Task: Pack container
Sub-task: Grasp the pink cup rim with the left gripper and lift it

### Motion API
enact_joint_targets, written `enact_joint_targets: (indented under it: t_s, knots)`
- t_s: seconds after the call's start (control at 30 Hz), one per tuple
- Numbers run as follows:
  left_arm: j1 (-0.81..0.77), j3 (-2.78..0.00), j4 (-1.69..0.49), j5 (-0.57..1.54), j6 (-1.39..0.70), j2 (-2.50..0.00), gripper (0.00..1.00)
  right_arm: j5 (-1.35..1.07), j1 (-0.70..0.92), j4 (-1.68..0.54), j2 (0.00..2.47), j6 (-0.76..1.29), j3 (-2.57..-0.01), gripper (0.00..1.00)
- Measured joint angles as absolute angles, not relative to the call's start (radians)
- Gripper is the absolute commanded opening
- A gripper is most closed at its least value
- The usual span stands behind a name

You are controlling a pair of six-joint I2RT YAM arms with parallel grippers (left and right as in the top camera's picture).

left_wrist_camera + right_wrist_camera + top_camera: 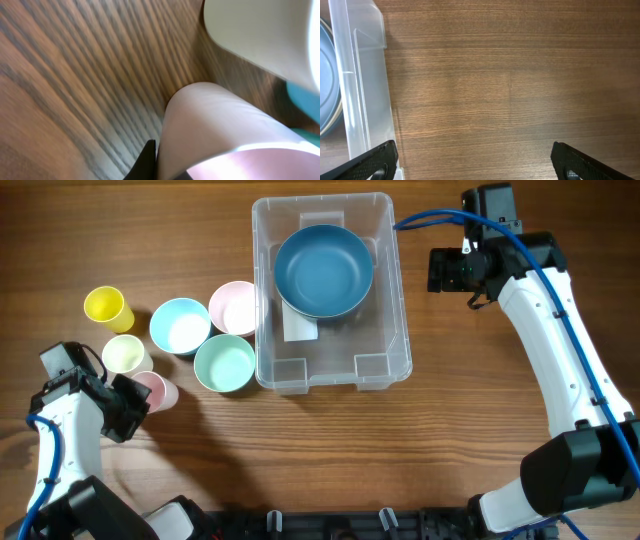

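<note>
Pictured from the left on the wooden table point(330, 450): your left gripper point(133, 396) sits at the near corner, clamped narrow on the wall of a pink cup point(163, 392). The wrist view shows one black finger point(147, 160) pressed against the cup's outside. Just behind stands a cream cup point(123, 353), and farther back a yellow cup point(105, 307). To their right cluster a light blue bowl point(180, 325), a green bowl point(225, 363) and a pink bowl point(235, 307), the last two just beside the container's left wall. The container point(335, 340) stands upright at the middle back of the table, with a dark blue bowl point(323, 270) resting in its far half, partly over the white label point(298, 328). Right of it, apart from its wall, your right gripper point(437, 270) hovers with jaws spread wide and only wood between them.
</note>
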State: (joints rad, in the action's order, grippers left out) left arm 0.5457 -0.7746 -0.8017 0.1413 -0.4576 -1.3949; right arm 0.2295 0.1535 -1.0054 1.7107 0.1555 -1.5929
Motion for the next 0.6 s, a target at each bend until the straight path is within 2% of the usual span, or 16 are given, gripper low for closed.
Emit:
enact_joint_targets:
  t_s: [0.33,0.6]
  knots:
    - [0.546,-0.793,-0.917,0.254,-0.458,-1.375,0.04,0.229,0.154,-1.005,1.711,0.155,-1.593,1.00]
    - [0.472,-1.014,-1.069,0.317,-0.447,-1.213,0.08,0.229,0.154,-1.006,1.711,0.155,-1.593,1.00]
